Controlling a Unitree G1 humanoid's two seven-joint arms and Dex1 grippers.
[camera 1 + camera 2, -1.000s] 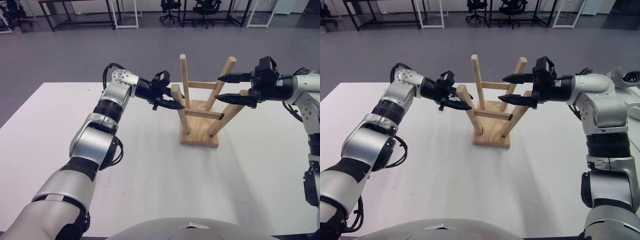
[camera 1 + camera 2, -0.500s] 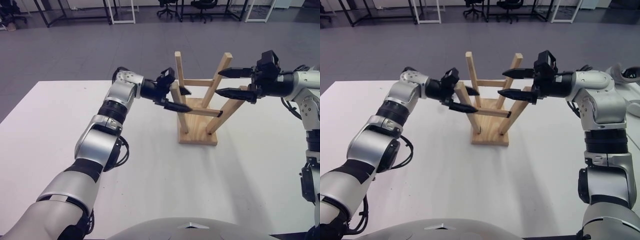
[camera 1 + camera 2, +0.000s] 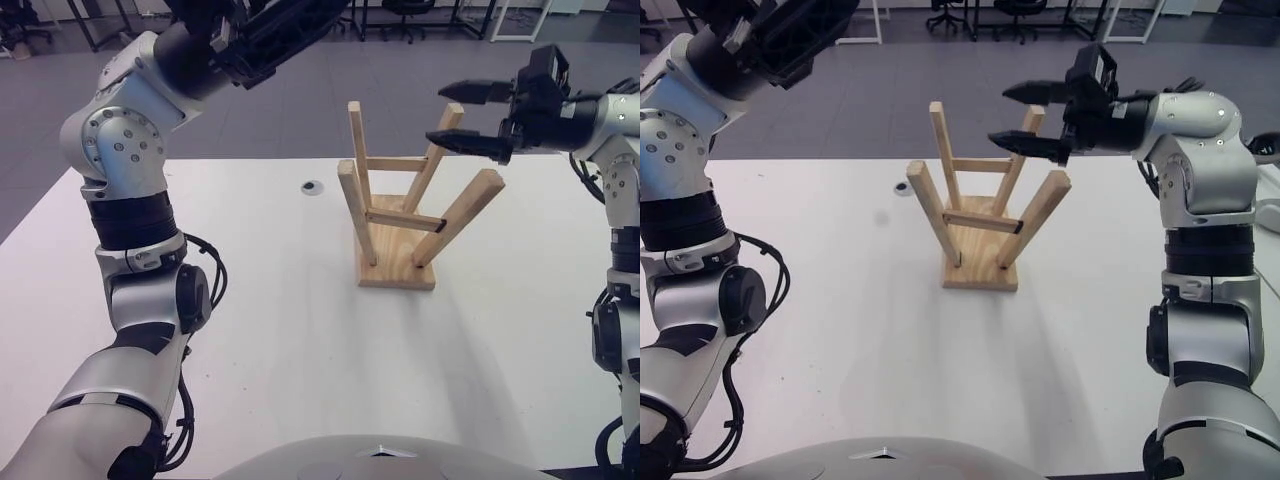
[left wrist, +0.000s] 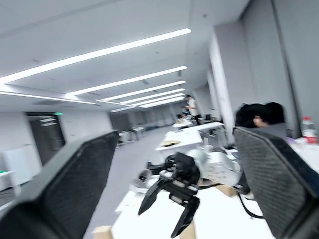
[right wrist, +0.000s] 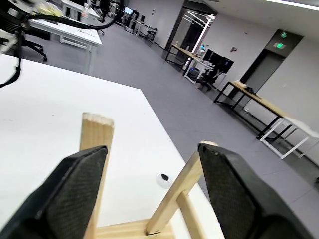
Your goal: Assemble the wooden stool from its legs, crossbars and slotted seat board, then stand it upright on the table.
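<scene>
Head view: the left arm is held high above the surface (image 3: 290,340), and its left claw (image 3: 300,15) is partly cut by the top edge. The right claw (image 3: 458,115) is spread beside a leg tip, gripping nothing. The pale wooden stool (image 3: 372,225) stands inverted mid-surface on its seat board (image 3: 397,274).

Left wrist view: the pads (image 4: 75,179) are wide apart and empty, and the scene beyond is blurred.

Right wrist view: the pads are partly open, with two leg tips between them.
</scene>
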